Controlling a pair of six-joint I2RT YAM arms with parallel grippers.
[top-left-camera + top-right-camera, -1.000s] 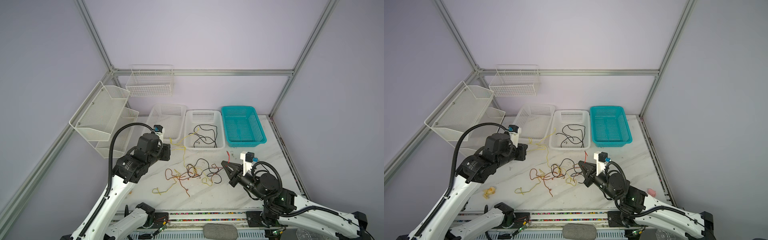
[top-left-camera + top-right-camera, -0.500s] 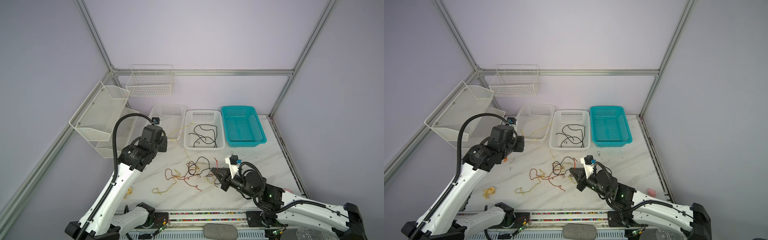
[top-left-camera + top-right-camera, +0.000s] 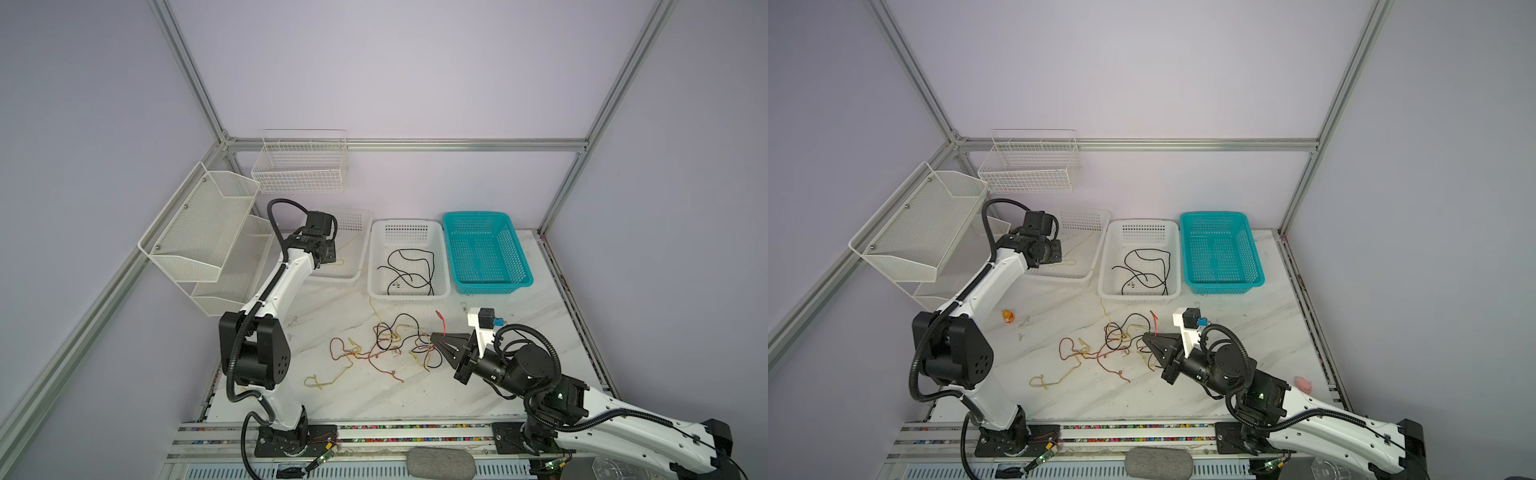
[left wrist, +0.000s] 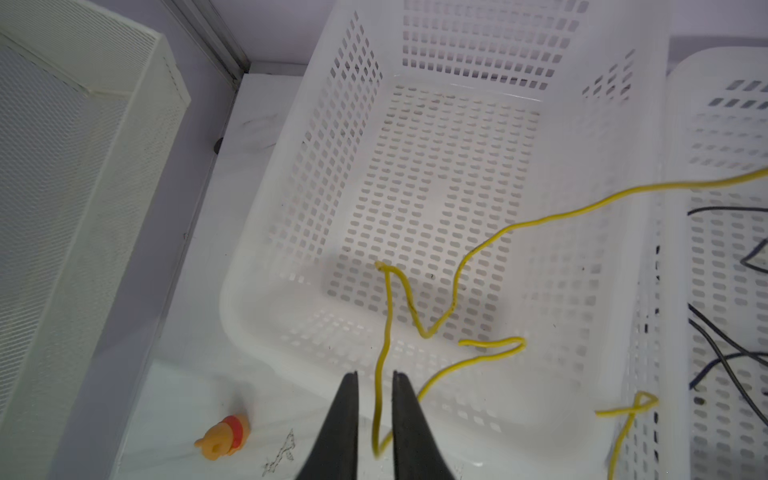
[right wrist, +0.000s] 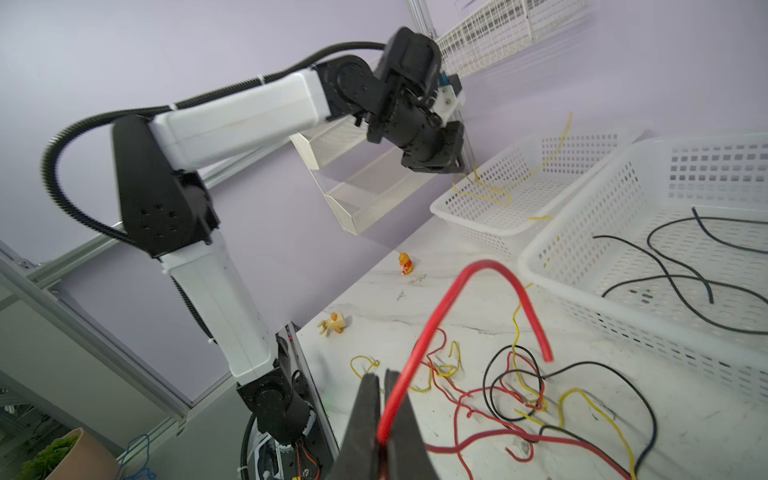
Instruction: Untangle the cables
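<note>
Cables [image 3: 386, 347]: most are in a loose knot of black, yellow and red on the table [image 3: 353, 399], in front of the baskets, just beside the right gripper [image 5: 381, 376].

- Middle white basket [image 3: 409, 293] holds only black cables [image 3: 409, 270].
- Left white basket [image 4: 266, 232] holds a yellow cable [image 4: 457, 266], and its far end trails out over the basket wall.
- Teal basket [image 3: 486, 286] shows no cable inside.
- Judgement: cables are sorted by colour, one basket each, and teal is probably for red.

Left gripper [image 4: 375, 374] hangs over the near rim of the left basket.
- Jaws are slightly apart. The yellow cable hangs loose between them with a gap on each side, so it is let go, not pinched.
- Judgement: this is a drop-off pose, placed so the cable falls inside the basket.

Right gripper is clamped on a red cable [image 5: 482, 266] near one end.
- The free end arches up and over. The rest runs down into the knot.
- Judgement: it grips near an end and lifts so the cable can slide out without dragging the others.

A small orange toy bear [image 4: 222, 436] stands on the table near the left basket, not part of the task.

Writing: there is a faint scribble on the table by the bear, unreadable. No brands or labels are legible.
</note>
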